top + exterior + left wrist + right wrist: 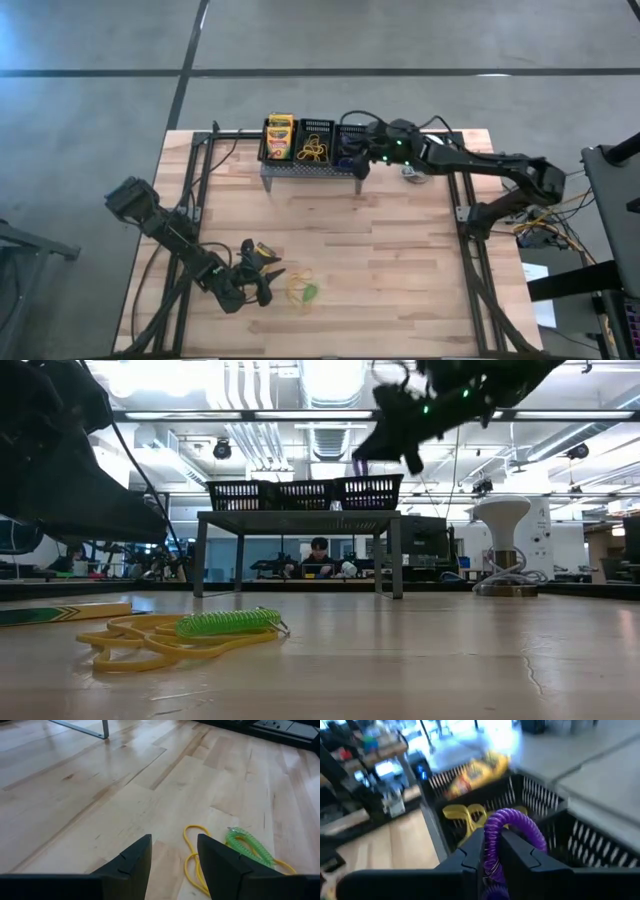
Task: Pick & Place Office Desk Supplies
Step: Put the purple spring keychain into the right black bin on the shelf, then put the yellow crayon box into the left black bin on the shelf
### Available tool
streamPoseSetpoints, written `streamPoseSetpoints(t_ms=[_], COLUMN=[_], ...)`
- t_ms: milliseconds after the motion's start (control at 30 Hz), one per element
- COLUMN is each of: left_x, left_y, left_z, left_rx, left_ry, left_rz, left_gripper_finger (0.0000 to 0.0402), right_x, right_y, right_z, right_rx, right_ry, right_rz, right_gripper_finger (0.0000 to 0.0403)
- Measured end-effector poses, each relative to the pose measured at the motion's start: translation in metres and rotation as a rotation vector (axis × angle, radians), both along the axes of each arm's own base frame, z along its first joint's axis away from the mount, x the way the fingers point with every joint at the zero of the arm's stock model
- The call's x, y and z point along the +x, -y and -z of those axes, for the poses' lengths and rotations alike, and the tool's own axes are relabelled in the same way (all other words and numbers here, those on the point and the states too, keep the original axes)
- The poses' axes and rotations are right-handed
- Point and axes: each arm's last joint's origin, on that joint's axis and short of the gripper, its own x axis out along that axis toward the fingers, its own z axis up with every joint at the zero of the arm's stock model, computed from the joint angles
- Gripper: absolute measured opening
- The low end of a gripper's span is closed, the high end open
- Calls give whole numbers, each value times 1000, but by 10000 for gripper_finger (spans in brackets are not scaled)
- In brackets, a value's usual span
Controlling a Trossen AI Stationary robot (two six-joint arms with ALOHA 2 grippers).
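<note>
Three black mesh baskets [315, 140] stand in a row on a grey stand at the table's far edge. The left one holds crayon boxes [279, 137], and the middle one holds yellow bands [312, 152]. My right gripper [358, 162] hovers over the right basket [555, 820], shut on a purple coil loop [512, 825]. My left gripper [174, 840] is open near the table's near-left part. A yellow band [192, 855] and a green coil loop [247, 847] lie flat on the wood just ahead of it. A crayon box [264, 250] lies flat beside it. My right gripper pinches the purple coil loop between its two fingers, on the strand [492, 850] that runs down between them. The fingers come from above, slanting down toward the baskets. The loop's arch [520, 822] stands out past the fingertips, lifted clear above the basket.
A white dome object [503, 510] stands on the table right of the grey stand [300, 520]. A black metal frame [195, 170] borders the table's left and right sides. Bare wood lies between the stand and the near bands. People sit in the room beyond the table.
</note>
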Motion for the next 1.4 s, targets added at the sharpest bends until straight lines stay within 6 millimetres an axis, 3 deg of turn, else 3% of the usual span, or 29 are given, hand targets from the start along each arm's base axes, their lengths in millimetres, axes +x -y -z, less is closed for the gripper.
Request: streamPoseSetpoints(t_ms=[233,467,567,700,900,1067,1133,1267,1400], left_x=[0,0,0,0,0,-1,0,-7,-23], left_y=[0,0,0,0,0,-1,-3,-9,-19], left_z=[0,0,0,0,0,1,-8,-36,-60], left_rx=[0,3,3,4,2,-38,-79,-125,-217], left_ry=[0,-3,-4,-4,-7,-104,-175,-371,-589], left_rz=[-1,-1,-1,-1,3,68,55,-48,-166], left_gripper_finger=[163,163,163,163,163,163,161,149,126], right_x=[10,13,15,18,20,12,7,-1,5], right_y=[13,14,0,-44,-138,-217,-242,-271,-279], right_z=[4,-26,-46,-60,-31,33,57,107,134], right_rx=[43,9,-47,-158,-234,-231,-240,-308,-359], right_ry=[-140,-199,-164,-139,-194,-215,-177,-152,-145], right_rz=[8,-18,-61,-162,-320,-460,-489,-500,-461], right_gripper_finger=[84,155,168,168,152,142,140,136,131])
